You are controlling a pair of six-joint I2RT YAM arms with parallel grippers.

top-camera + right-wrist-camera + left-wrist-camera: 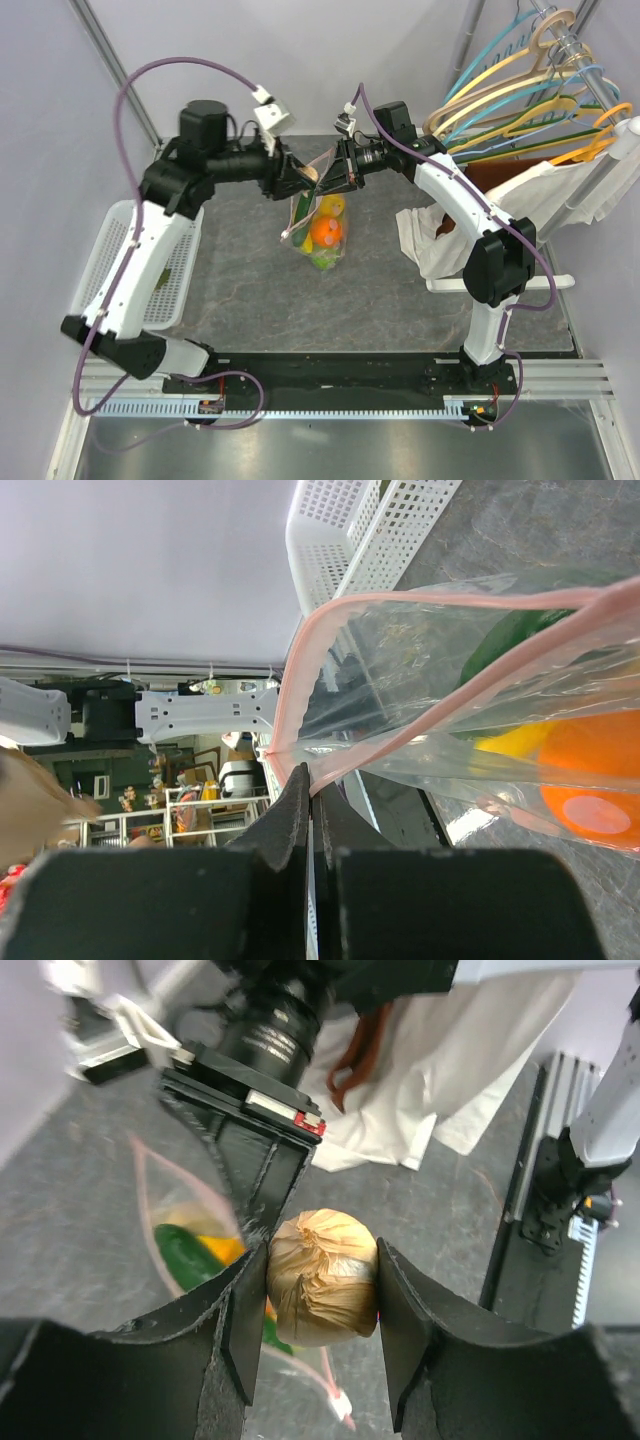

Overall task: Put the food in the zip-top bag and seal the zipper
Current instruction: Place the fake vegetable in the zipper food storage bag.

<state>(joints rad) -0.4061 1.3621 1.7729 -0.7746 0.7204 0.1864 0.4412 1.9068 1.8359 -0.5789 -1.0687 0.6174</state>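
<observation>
The clear zip-top bag (pixel 320 232) hangs open in mid-air at the middle back of the table, holding orange (pixel 326 233), yellow and green food. My right gripper (pixel 312 798) is shut on the bag's pinkish zipper (pixel 300 670) edge and holds the bag up; the top view shows this gripper (pixel 340 165) at the bag's top right. My left gripper (pixel 320 1280) is shut on a tan, papery, onion-like round piece (pixel 322 1276) just above the bag's open mouth (pixel 190 1240). In the top view the left gripper (pixel 305 175) is at the bag's top left.
A white mesh basket (pixel 120 262) stands at the table's left edge. White cloth (pixel 430 235) lies at the right beside the right arm. A rack of coloured hangers (pixel 530 100) stands at the back right.
</observation>
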